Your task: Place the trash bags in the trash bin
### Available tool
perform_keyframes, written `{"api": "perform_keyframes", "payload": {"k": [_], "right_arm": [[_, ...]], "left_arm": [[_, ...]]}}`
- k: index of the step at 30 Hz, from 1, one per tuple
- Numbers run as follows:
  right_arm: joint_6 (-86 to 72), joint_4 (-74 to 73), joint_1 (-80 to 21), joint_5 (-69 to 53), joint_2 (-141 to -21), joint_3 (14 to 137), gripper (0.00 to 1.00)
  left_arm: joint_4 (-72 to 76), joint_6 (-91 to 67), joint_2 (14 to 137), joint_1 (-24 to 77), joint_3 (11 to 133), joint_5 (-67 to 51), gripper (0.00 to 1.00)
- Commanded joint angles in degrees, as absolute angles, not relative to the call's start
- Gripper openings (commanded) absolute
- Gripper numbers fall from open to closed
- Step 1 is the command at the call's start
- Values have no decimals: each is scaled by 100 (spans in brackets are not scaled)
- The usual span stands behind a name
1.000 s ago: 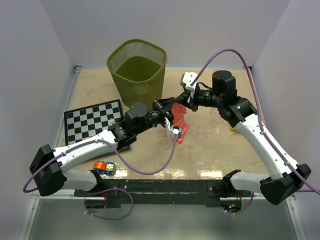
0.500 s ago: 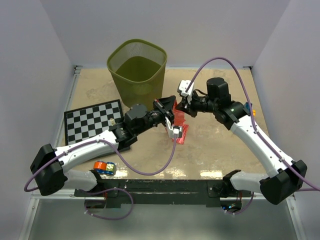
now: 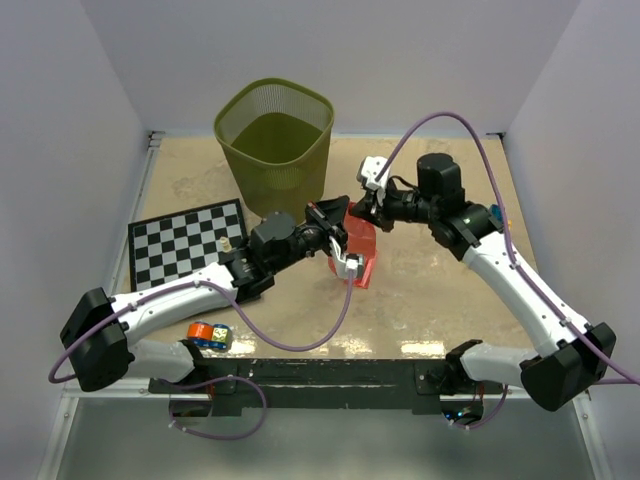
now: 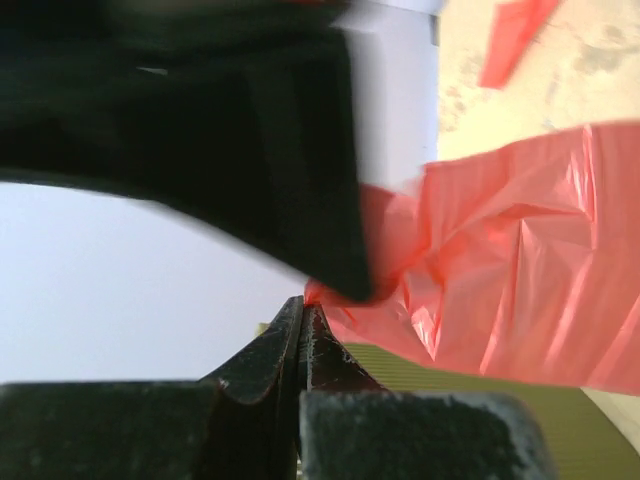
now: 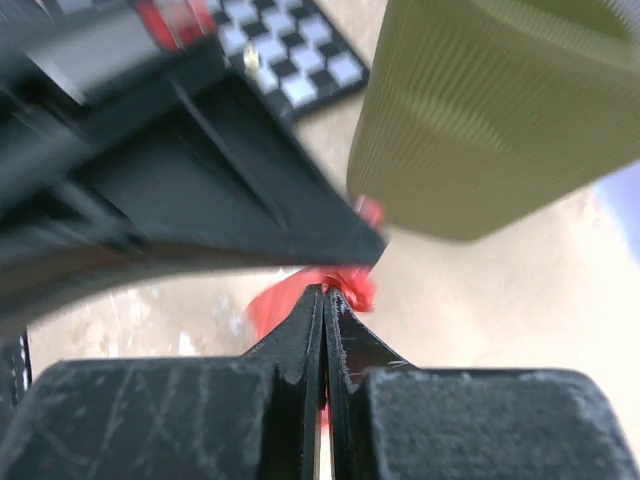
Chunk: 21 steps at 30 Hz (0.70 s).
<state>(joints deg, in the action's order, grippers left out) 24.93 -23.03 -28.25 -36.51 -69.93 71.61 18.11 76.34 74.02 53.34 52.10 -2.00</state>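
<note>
White-walled enclosure, mottled beige tabletop.

Trash bin: olive mesh, upright at the far centre, mouth open. No red shows inside it from the overhead view.

Checkerboard mat: flat at left, partly under my left arm.

Trash bag: crumpled red film at mid-table. Its top edge is bunched between my two grippers and the rest trails toward the near side. I cannot tell whether the lower end touches the tabletop. A second small red strip lies apart on the surface.

Left gripper: jaws together, pinching the red film at the very tip. Right gripper: jaws together, also nipping the film. The two tips sit just beside each other.

Key relation: the bin stands beyond and to the left of the pinch point. Its rim looks higher than the bag, and my left arm is the nearer one. My judgement is that the bag must be lifted before it crosses the rim. The grips are thin tip pinches, so slippage is the risk.

Toy block: near my left base, not involved.
</note>
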Motion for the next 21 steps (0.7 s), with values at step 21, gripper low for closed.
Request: {"api": "perform_keyframes", "payload": {"k": [21], "right_arm": [[2847,-2970,-2883,-4296,-7075,7383,0]], "left_arm": [[2680,7778,7426,5309,5317,255,0]]}}
